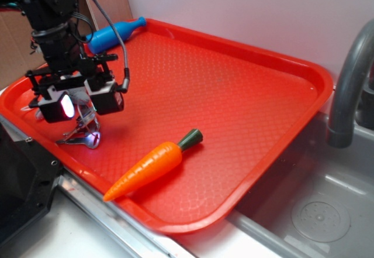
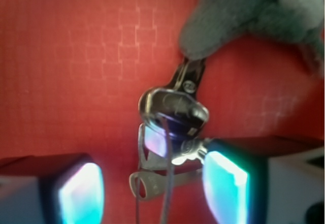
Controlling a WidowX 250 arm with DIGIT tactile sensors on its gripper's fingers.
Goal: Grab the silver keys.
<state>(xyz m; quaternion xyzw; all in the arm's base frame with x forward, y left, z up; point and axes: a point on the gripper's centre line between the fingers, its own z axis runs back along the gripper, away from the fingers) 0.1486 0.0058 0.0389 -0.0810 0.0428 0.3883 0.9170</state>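
Note:
The silver keys [image 1: 87, 136] lie on the red tray [image 1: 234, 82] near its front left corner, a small shiny bunch on thin rings. My gripper [image 1: 82, 110] hangs right over them, open. In the wrist view the silver keys [image 2: 172, 113] sit between the two lit pads. The right pad [image 2: 226, 188] is close against the bunch, while the left pad [image 2: 81, 193] stands apart from it. My gripper [image 2: 152, 189] holds nothing.
A grey plush bunny [image 2: 238, 10] lies just beyond the keys. An orange toy carrot [image 1: 153, 164] rests near the tray's front rim. A blue bottle [image 1: 114, 34] lies at the back left. A sink [image 1: 327, 211] and a faucet [image 1: 350, 82] are to the right.

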